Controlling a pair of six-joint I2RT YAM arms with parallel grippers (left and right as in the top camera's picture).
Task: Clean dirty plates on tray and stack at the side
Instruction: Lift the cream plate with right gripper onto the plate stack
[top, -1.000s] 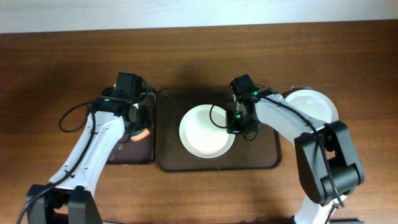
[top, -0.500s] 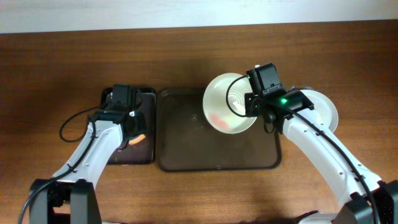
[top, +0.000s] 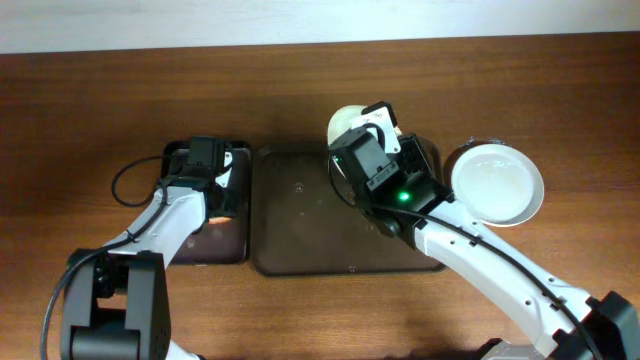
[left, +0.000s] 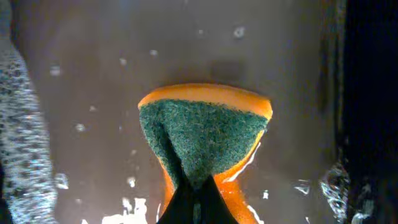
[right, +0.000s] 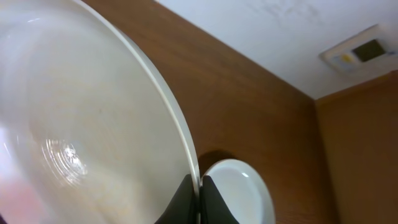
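Brown tabletop (top: 100, 100) carried dark tray (top: 300, 220); right fingers (right: 183, 202) clamped rim of tilted plate (right: 81, 137); left fingers (left: 180, 208) pinched green-orange sponge (left: 199, 134).

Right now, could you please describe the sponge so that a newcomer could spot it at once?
Left of the large brown tray mid-table lies a smaller black tray. The sponge is there, pinched in the left gripper: green scouring face over orange, the only coloured thing there.

Glossy plate (right: 81, 137), rough sponge (left: 202, 134)
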